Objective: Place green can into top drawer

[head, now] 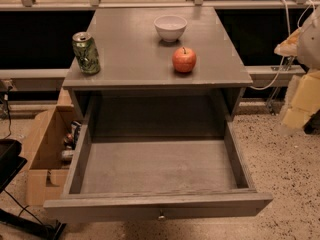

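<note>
The green can [86, 53] stands upright on the left front corner of the grey cabinet top [135, 59]. The top drawer [158, 204] is pulled fully out toward me, its inside bare, with a small metal knob on its front panel. My gripper [299, 106] hangs at the far right edge of the view, beside the cabinet and above the floor, far from the can and holding nothing that I can see.
A red apple [184, 59] and a white bowl [170, 27] sit on the cabinet top. A tan cardboard box [46, 149] with items inside stands on the floor to the drawer's left. Black equipment [10, 159] is at the far left.
</note>
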You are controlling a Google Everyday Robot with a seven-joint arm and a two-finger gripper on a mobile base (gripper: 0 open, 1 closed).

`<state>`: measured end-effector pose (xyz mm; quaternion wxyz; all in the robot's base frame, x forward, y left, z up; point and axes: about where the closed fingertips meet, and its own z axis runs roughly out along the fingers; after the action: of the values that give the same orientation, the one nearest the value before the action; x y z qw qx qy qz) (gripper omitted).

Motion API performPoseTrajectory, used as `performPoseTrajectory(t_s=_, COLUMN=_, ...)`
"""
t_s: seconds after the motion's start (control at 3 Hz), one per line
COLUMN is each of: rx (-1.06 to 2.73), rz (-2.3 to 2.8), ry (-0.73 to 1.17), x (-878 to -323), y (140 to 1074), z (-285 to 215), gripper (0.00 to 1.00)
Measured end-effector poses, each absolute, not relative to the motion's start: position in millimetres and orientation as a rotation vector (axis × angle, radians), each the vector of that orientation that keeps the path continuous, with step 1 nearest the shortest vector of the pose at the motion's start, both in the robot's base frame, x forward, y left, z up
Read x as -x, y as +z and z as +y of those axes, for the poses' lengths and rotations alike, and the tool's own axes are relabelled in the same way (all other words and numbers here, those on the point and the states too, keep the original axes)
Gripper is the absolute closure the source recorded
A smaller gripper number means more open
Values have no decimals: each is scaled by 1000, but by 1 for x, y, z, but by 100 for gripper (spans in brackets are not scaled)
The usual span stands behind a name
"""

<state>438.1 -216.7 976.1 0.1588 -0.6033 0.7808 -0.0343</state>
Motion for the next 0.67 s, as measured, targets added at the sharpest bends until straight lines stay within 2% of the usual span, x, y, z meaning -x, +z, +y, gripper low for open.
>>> performPoseTrajectory(t_s=0.67, rx=1667, rz=2172, ry=-36, x=-456, y=971, z=-200, gripper=0)
